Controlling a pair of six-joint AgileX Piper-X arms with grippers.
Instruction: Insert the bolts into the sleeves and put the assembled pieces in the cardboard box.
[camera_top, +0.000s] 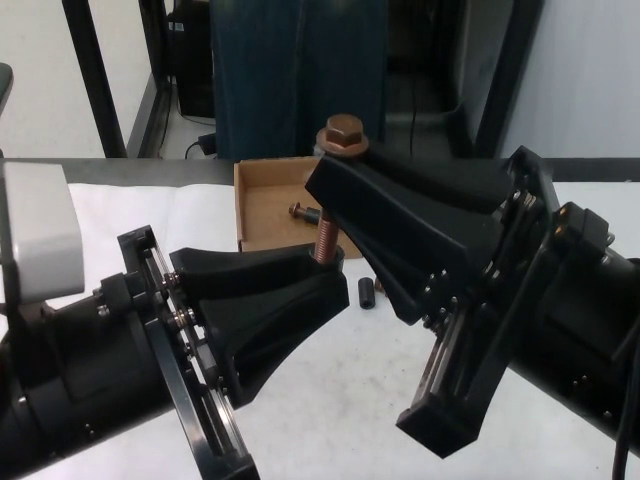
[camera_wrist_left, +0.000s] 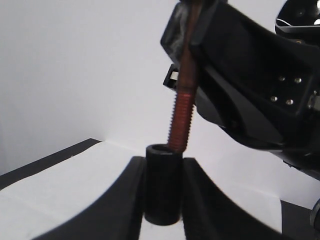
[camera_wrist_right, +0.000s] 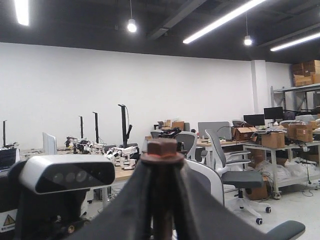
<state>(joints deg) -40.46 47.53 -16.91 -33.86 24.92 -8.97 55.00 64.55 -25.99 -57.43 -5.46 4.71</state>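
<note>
My right gripper (camera_top: 334, 168) is shut on a copper-coloured bolt (camera_top: 327, 232) just under its hex head and holds it upright above the bench. Below it, my left gripper (camera_wrist_left: 163, 167) is shut on a black sleeve (camera_wrist_left: 162, 186), which also stands upright. The bolt's threaded tip (camera_wrist_left: 178, 135) sits at the sleeve's open top, just entering the bore. In the right wrist view the bolt head (camera_wrist_right: 161, 149) pokes up between the fingers (camera_wrist_right: 130, 205). Behind both grippers stands the cardboard box (camera_top: 262, 178), and one bolt with a sleeve (camera_top: 304, 212) lies in it.
A loose black sleeve (camera_top: 367, 293) stands on the white bench cover beside the box's near right corner. A grey camera housing (camera_wrist_right: 67, 173) is mounted at the left, close to my left arm. The bench's dark back edge (camera_top: 120, 170) runs behind the box.
</note>
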